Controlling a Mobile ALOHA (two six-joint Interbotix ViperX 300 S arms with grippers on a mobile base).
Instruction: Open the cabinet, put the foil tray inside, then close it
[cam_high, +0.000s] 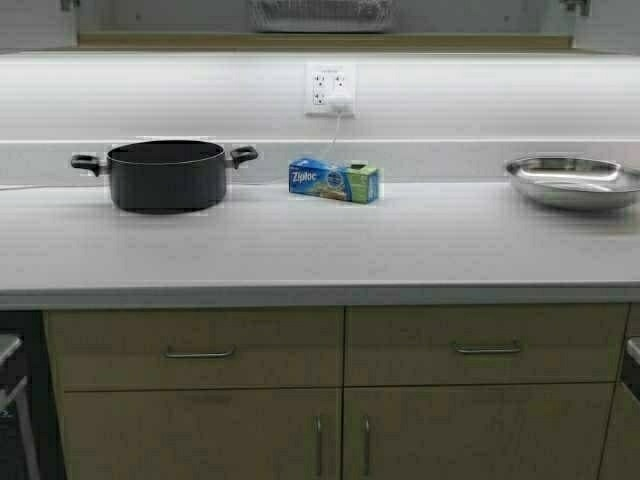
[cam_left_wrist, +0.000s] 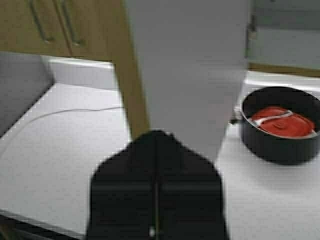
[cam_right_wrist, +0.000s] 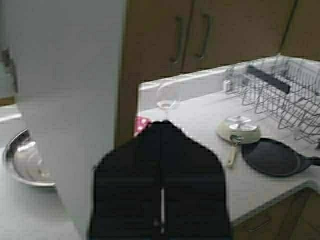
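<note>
High view shows the foil tray (cam_high: 320, 14) already on the cabinet (cam_high: 320, 42) shelf; both doors stand open, left claw (cam_left_wrist: 156, 150) and right claw (cam_right_wrist: 161, 145) each pinched shut against a door edge, which may slip free.

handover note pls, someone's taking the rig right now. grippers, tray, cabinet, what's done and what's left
Left gripper: shut and empty, near the edge of the open left cabinet door.
Right gripper: shut and empty, near the open right door.
Foil tray: already on the cabinet shelf, above the counter.
Done: cabinet opened, tray inside.
Left: swing both doors closed.
</note>
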